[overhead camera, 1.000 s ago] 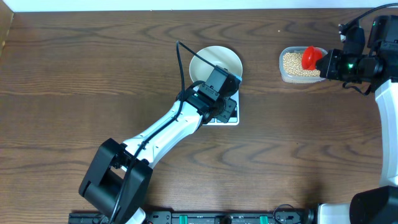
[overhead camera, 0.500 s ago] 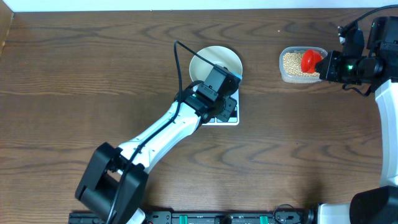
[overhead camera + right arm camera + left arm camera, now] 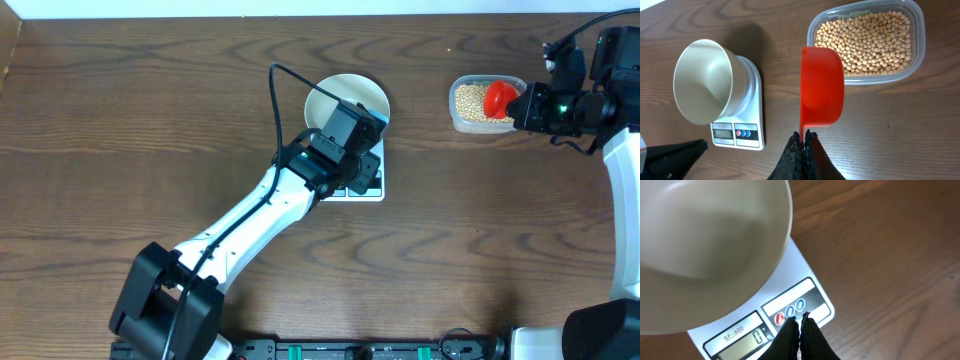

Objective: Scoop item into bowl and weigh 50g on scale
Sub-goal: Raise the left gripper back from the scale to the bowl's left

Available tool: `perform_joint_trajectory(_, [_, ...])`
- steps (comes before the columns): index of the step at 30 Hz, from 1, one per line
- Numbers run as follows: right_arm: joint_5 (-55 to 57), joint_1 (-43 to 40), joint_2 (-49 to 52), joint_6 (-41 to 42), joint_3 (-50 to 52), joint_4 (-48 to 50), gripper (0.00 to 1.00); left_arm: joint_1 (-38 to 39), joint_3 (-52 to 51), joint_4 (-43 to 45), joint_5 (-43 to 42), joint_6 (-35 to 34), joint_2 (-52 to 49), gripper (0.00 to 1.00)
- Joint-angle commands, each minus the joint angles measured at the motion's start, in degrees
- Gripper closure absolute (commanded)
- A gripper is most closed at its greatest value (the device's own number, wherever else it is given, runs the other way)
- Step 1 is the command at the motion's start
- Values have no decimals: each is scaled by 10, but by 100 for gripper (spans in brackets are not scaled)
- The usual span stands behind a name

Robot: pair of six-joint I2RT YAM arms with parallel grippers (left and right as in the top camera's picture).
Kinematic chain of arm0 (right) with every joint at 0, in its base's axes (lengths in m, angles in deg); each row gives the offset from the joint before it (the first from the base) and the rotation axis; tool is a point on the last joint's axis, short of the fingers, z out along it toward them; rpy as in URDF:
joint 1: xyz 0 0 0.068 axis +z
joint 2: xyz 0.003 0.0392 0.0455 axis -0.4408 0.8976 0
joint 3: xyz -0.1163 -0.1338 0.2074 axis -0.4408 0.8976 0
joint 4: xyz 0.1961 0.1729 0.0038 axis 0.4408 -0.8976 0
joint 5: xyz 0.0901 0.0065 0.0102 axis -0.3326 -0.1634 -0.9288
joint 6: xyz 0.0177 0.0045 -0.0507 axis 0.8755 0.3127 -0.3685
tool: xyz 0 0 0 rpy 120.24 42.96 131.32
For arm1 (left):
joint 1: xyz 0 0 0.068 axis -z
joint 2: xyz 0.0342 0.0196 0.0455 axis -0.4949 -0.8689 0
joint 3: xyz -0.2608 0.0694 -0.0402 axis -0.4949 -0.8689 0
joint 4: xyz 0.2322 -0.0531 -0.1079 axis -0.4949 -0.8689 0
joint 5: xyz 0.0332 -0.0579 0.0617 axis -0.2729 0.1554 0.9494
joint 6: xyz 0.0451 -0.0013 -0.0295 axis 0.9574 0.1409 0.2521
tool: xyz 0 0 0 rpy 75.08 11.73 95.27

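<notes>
The white bowl [image 3: 345, 98] stands empty on the white scale [image 3: 802, 272], whose display reads zero. My left gripper [image 3: 800, 316] is shut, holding nothing, its tips well above the round buttons [image 3: 790, 311] on the scale's front edge. My right gripper [image 3: 804, 134] is shut on the handle of a red scoop [image 3: 822, 85]. The scoop hangs over the near left edge of the clear container [image 3: 867, 40] of tan beans [image 3: 875, 35]. In the overhead view the scoop [image 3: 497, 95] sits above that container [image 3: 468, 105], far right of the bowl.
Dark wood table [image 3: 150, 110] all around. A black cable [image 3: 278, 110] loops up from the left arm beside the bowl. The right arm's body [image 3: 620, 150] stands along the right edge.
The left arm's elbow and base end have swung leftward while its shut tips have risen above the scale. The right gripper and scoop have barely moved.
</notes>
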Motion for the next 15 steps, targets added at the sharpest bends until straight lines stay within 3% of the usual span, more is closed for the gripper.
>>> perform_joint_trajectory(1, [1, -2, -12, -9, -12, -4, 99, -31, 7, -2, -75, -3, 31, 92])
perform_joint_trajectory(7, [1, -2, -12, -9, -12, -4, 99, -88, 11, -1, -141, -3, 54, 93])
perform_joint_trajectory(15, [0, -3, -12, -3, -12, -5, 99, -116, 11, 10, -142, -3, 82, 93])
